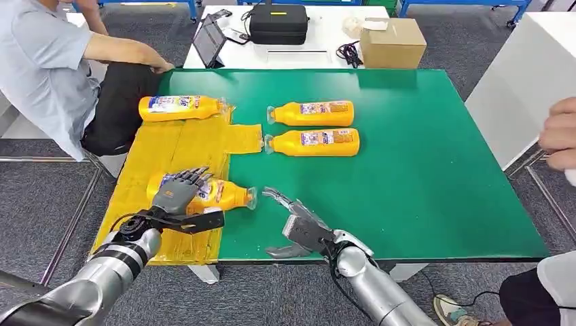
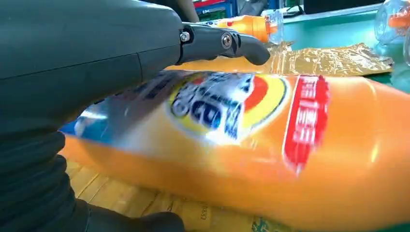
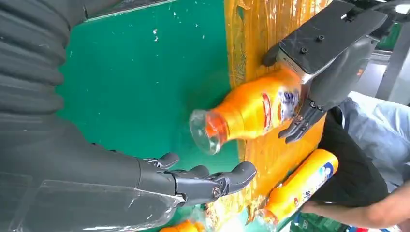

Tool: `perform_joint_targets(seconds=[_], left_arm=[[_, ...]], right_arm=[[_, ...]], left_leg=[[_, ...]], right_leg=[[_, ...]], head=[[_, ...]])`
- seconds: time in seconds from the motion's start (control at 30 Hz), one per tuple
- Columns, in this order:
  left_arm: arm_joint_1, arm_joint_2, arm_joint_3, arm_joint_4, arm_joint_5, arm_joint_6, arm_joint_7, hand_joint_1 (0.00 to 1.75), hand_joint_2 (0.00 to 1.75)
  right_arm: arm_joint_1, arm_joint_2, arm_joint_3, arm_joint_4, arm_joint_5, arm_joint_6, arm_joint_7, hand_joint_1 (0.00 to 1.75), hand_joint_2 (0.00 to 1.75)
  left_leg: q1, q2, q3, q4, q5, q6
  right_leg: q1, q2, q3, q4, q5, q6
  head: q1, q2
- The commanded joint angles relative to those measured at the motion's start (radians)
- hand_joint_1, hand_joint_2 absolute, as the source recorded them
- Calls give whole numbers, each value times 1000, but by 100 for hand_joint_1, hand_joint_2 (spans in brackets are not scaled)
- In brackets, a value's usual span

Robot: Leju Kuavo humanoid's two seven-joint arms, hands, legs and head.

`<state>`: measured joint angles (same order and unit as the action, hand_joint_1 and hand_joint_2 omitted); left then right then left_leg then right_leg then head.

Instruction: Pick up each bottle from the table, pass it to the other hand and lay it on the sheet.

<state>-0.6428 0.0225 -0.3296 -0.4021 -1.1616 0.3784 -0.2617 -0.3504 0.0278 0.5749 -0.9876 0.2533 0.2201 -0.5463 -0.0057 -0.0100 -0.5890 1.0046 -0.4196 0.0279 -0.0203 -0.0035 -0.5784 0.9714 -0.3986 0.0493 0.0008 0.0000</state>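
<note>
Bottle [image 1: 216, 194] was under open left hand [image 1: 178, 195] over the yellow sheet [image 1: 170, 146]; right hand [image 1: 293, 221] was left spread, holding nothing.

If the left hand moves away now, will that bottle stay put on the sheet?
Probably not reliably. The bottle is round and lies on its side under the left hand, so it may roll. Its glossy skin looks slippery, and the yellow sheet is crinkled film, offering little grip.

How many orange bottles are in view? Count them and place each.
4. One far bottle lies on the yellow sheet; one near bottle there under the left hand; two on the green table.
</note>
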Motion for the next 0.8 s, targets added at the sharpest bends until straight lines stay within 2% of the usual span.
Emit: perform_joint_targets(seconds=[0.03,0.3,0.47,0.53,0.6,0.67,0.73,0.77,0.8], left_arm=[[47,-9,2,-15,41,20,-49,0,175],[133,-35,-51,-238,192,19,-125,0,175],[142,-35,-57,-250,196,19,-121,0,175],[165,-28,-88,-299,239,-18,-159,0,175],[213,-12,-113,-387,292,-51,-198,0,175],[309,-21,-86,-546,469,-159,-238,0,175],[383,-32,-69,-660,569,-198,-253,0,175],[412,-35,-69,-703,594,-205,-258,0,175],[421,-34,-72,-720,597,-204,-255,0,175]], right_arm=[[-3,-14,-14,26,6,-17,5,0,175],[20,-17,-32,6,19,-31,11,0,175],[18,-15,-33,9,19,-31,11,0,175],[31,-10,-48,4,1,-15,9,0,175],[52,-7,-72,-13,-39,14,-3,0,175],[112,5,-138,-81,-138,69,-9,0,175],[158,9,-173,-147,-175,72,2,0,175],[171,10,-181,-175,-168,55,2,0,0],[176,8,-183,-187,-167,52,4,0,0]], left_leg=[[1,2,0,-1,0,-1],[1,0,-4,1,0,-1],[1,1,-10,2,-1,0],[1,1,-11,2,-1,-1],[0,0,-13,1,0,0],[0,1,-12,1,-1,-1],[0,0,-13,1,-1,0],[1,1,-12,2,-3,-1],[1,1,-13,2,-3,-1]], right_leg=[[1,2,-1,-1,1,-2],[1,-1,-3,-1,0,-1],[1,1,-10,0,-1,-2],[1,0,-10,0,-1,-2],[0,0,-13,0,-1,-1],[1,0,-12,0,-1,-2],[1,0,-12,-1,-1,-1],[2,1,-11,0,-2,-2],[1,1,-13,0,-2,-2]], head=[[0,0],[0,0],[0,0],[0,0],[0,0],[0,0],[0,0],[0,0],[0,0]])
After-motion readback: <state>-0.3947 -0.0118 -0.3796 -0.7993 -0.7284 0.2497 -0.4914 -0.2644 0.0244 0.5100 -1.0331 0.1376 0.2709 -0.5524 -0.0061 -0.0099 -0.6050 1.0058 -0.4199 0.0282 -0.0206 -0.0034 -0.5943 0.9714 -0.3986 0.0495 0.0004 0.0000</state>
